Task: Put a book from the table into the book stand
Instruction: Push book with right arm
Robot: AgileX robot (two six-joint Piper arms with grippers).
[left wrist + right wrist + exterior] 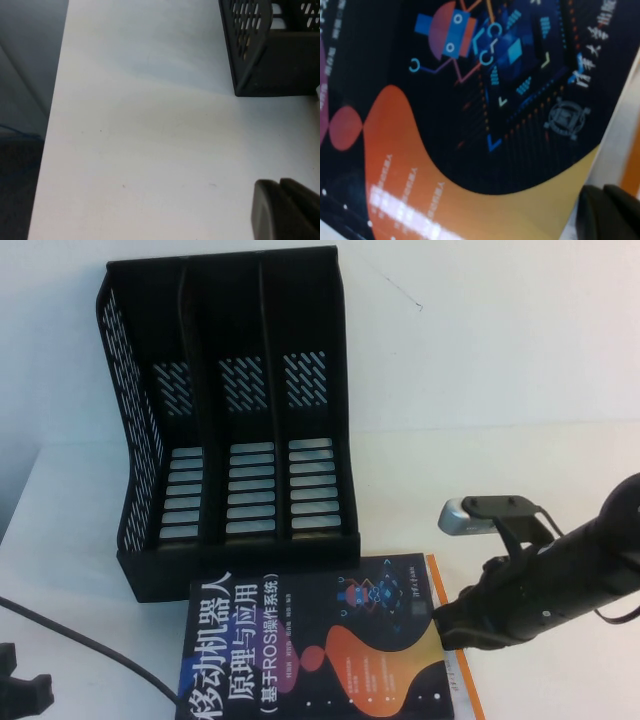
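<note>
The black book with white Chinese title and orange and purple blobs lies flat on the white table, just in front of the black book stand. The stand is upright with three empty slots. My right gripper is low at the book's right edge, fingers together, touching or just beside that edge. In the right wrist view the gripper sits by the cover's edge. My left gripper is parked at the front left; in its wrist view it is shut over bare table, with the stand's corner beyond.
A white book with an orange edge lies under the black book and shows along its right side, also in the right wrist view. A dark cable crosses the table's front left.
</note>
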